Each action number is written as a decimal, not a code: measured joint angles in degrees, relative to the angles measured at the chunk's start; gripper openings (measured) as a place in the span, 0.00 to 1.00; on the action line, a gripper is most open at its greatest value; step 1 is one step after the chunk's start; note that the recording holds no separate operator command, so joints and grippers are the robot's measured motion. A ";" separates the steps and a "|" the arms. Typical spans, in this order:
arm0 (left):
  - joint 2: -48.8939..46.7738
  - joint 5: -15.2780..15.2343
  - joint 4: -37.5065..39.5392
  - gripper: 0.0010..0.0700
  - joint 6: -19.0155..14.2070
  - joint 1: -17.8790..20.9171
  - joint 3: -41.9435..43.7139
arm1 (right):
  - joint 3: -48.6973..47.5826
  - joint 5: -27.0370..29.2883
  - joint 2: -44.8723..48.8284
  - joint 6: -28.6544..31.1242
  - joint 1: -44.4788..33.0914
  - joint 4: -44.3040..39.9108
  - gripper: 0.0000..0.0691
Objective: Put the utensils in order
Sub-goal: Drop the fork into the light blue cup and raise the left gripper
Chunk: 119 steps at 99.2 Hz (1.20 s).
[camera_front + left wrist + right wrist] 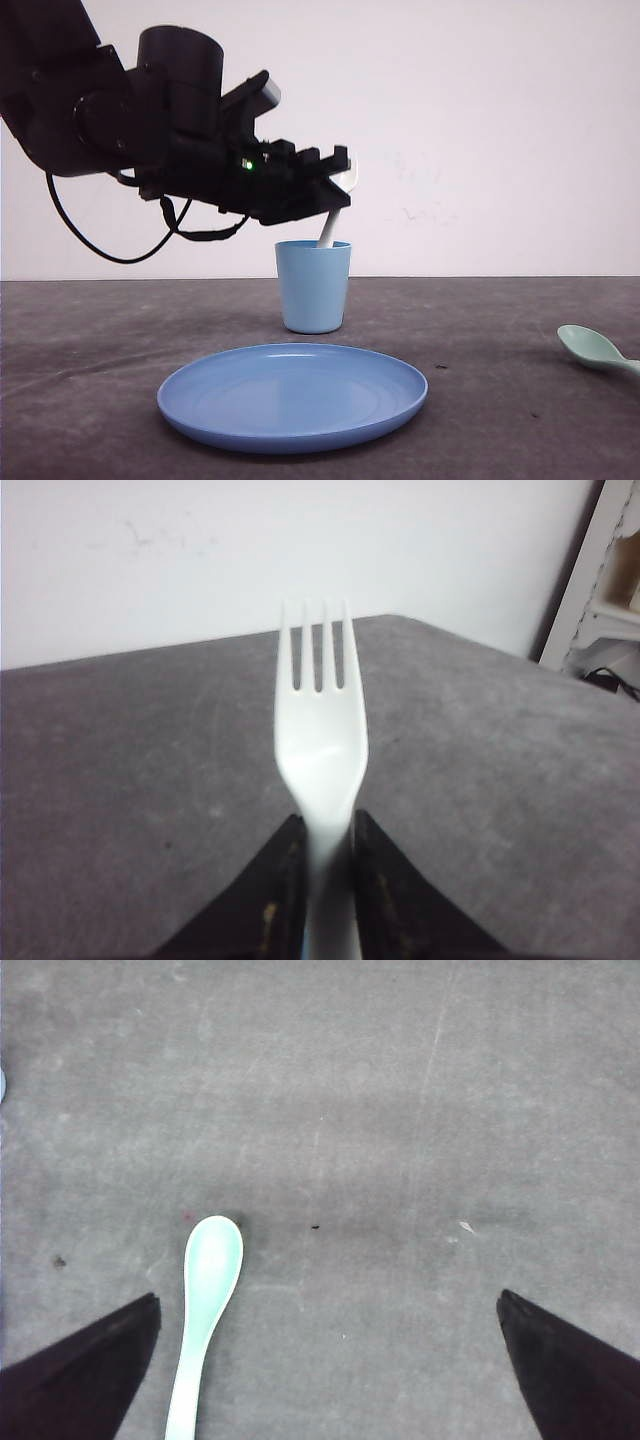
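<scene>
A dark grey table [520, 330] fills the lower half of the front view, with a plain white wall behind it. No brand, label or readable writing shows on anything.

Nearest the camera, a round blue plate [293, 396] lies flat on the table. Off to the right, the mint-green spoon [594, 349] lies on the table, bowl toward the plate, its handle cut off by the frame edge. In the right wrist view the spoon [207, 1305] lies between the fingers of the right end effector [330, 1360], closer to one fingertip [95, 1355]. That end effector is spread wide and grips nothing. The handle's end is cut off here too.

Behind the plate stands a light blue cup [313, 285], upright.

Above the cup, the black left arm reaches in from the left. Its left end effector [335, 200] is clamped on the white fork [330, 228], whose handle slants down toward the cup's mouth. The handle's tip is already inside the cup. The tines are mostly hidden behind the fingers.

In the left wrist view the fork [321, 735] shows 4 tines, its neck pinched between 2 dark fingers [275, 890]. A blurred white shelf edge stands beyond the table's far corner.
</scene>
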 joint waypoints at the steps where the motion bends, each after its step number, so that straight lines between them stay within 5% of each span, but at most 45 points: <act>1: 0.15 0.00 0.00 0.05 0.02 0.00 0.00 | 0.00 0.00 0.00 0.00 0.00 0.00 0.98; 57: 1.40 -0.04 -2.16 0.06 4.90 0.00 0.00 | 0.00 0.00 0.00 0.11 0.00 -1.03 0.98; 90: 1.27 -0.04 -1.33 0.41 4.48 0.04 0.00 | 0.00 0.00 0.00 0.42 0.00 -0.98 0.98; 119: -14.40 -1.01 -20.74 0.41 -0.39 3.19 0.02 | 0.00 -0.17 0.00 0.44 0.00 -0.90 0.98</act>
